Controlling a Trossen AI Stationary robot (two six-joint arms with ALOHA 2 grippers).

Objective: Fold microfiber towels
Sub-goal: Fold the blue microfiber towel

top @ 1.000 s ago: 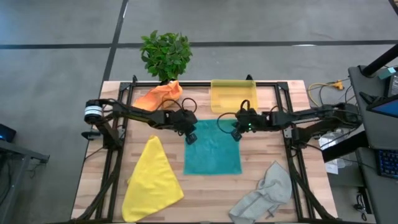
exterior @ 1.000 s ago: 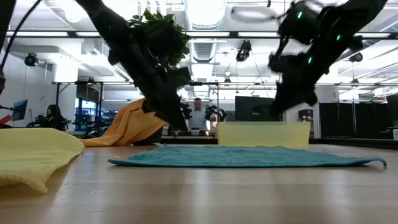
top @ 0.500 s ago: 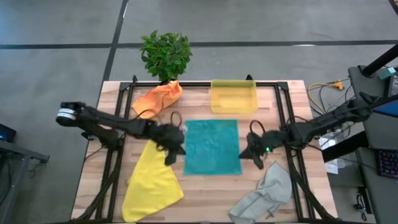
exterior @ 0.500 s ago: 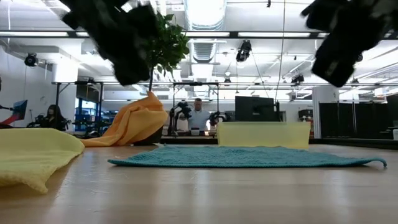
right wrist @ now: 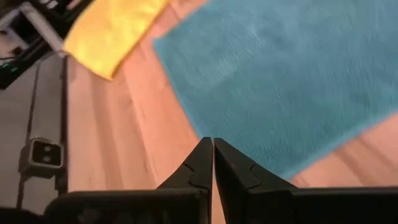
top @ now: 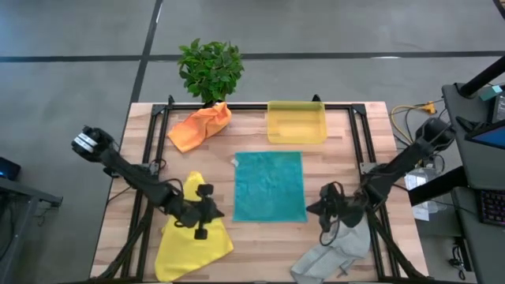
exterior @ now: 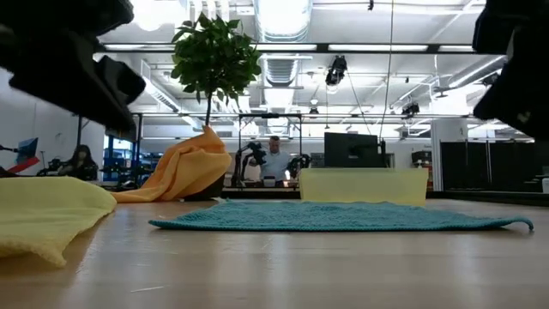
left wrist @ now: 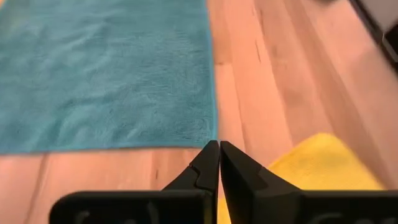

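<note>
Right now, seen from above, my left gripper [top: 207,211] hangs over the top of the yellow towel [top: 192,233], which lies crumpled on the near left part of the table [top: 260,252]. My right gripper [top: 323,210] sits just right of the teal towel's [top: 269,186] near right corner, above the top of the light grey towel [top: 335,248] bunched at the near right. The teal towel lies flat and square in the middle. The orange towel [top: 200,124] is heaped at the far left, beside a potted plant [top: 210,69], and a yellow plastic bin [top: 296,122] stands at the far middle, just beyond the teal towel.

From table height, the teal towel [exterior: 343,216] is a thin flat band across the wood, the bin [exterior: 363,186] behind it. The orange towel [exterior: 184,170] rises in a mound at the foot of the plant [exterior: 213,53], and the yellow towel [exterior: 47,210] lies rumpled at the left. Dark blurred parts of my arms show at both upper corners. A person sits far back in the room.

My left wrist camera shows my fingers [left wrist: 212,168] clenched together with nothing between them, above bare wood between the teal towel's [left wrist: 106,74] edge and a bulge of the yellow towel [left wrist: 320,162].

My right wrist camera shows that gripper's fingers [right wrist: 208,162] likewise pressed shut and empty, over bare wood beside the teal towel's [right wrist: 273,81] corner, with the yellow towel [right wrist: 115,31] farther off.
</note>
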